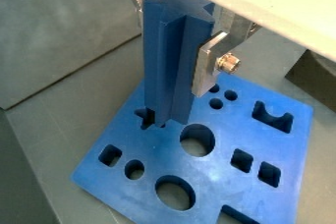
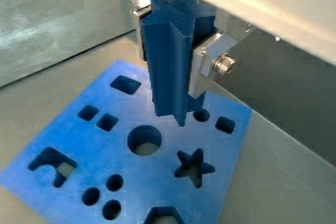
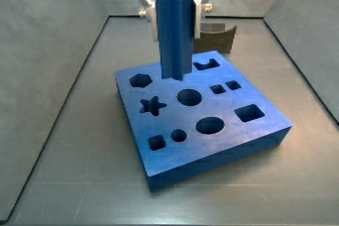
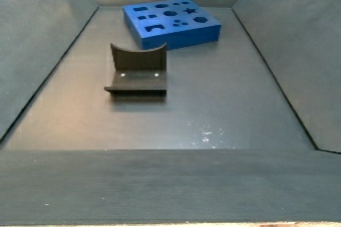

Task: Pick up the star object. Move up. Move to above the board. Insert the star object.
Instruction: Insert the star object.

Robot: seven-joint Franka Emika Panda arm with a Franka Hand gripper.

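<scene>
The star object (image 1: 171, 61) is a tall slim blue peg with a star-shaped cross-section. It hangs upright in my gripper (image 1: 179, 71), which is shut on its upper part; one silver finger (image 1: 206, 63) presses its side. Both wrist views show the peg (image 2: 171, 66) held above the board (image 2: 79, 154), a thick blue block cut with shaped holes. The star hole (image 2: 194, 165) lies open, a little aside from the peg's lower end. In a side view the gripper (image 3: 176, 14) holds the peg (image 3: 176, 42) over the board's (image 3: 252, 121) rear part, behind the star hole (image 3: 150, 104).
The dark fixture (image 4: 138, 72) (image 3: 217, 38) stands on the grey floor in front of the board (image 4: 200, 32) in a side view, and behind the board in the other. Sloping grey walls (image 3: 66, 81) enclose the floor.
</scene>
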